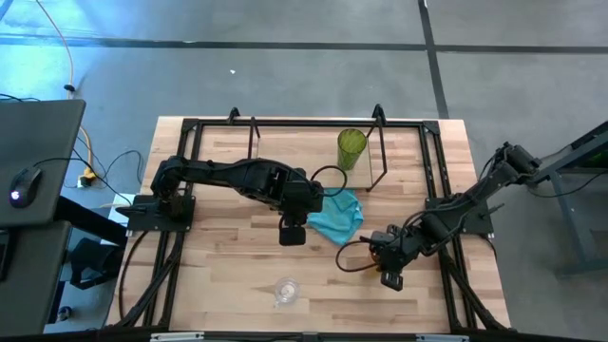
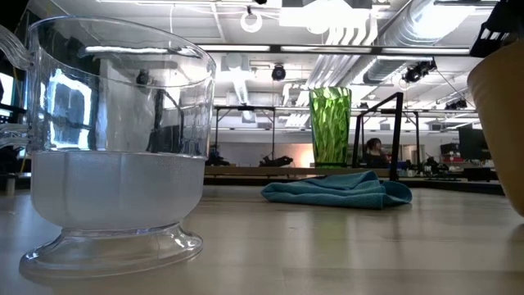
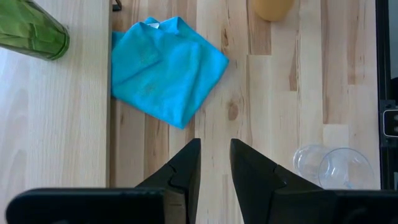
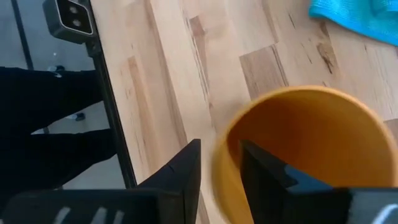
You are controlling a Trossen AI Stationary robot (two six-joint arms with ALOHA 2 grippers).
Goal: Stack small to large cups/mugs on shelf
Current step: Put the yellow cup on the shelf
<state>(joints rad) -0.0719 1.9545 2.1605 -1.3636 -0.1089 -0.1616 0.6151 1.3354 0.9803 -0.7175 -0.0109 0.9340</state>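
Right gripper [image 4: 221, 163] is straddling the orange cup's [image 4: 298, 155] rim, one finger inside, near the table's front right. Left gripper [image 3: 214, 165], slightly parted and empty, is hovering mid-table beside the cloth [image 1: 337, 217]. Green tumbler [image 1: 351, 148] is sitting on the shelf [image 1: 380, 142] at the back edge; glass cup [image 1: 286, 291] is waiting by the front edge. Next: probably carrying orange to the tumbler.

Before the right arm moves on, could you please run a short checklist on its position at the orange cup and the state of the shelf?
1. Right gripper straddles the orange cup rim, one finger inside, one outside: ok.
2. Fingers clamped firmly on the rim: not ok.
3. Green tumbler upright on the shelf: ok.
4. Turquoise cloth apart from the cup: ok.
5. Left gripper open over bare table, holding nothing: ok.
6. Clear glass cup still off the shelf: not ok.
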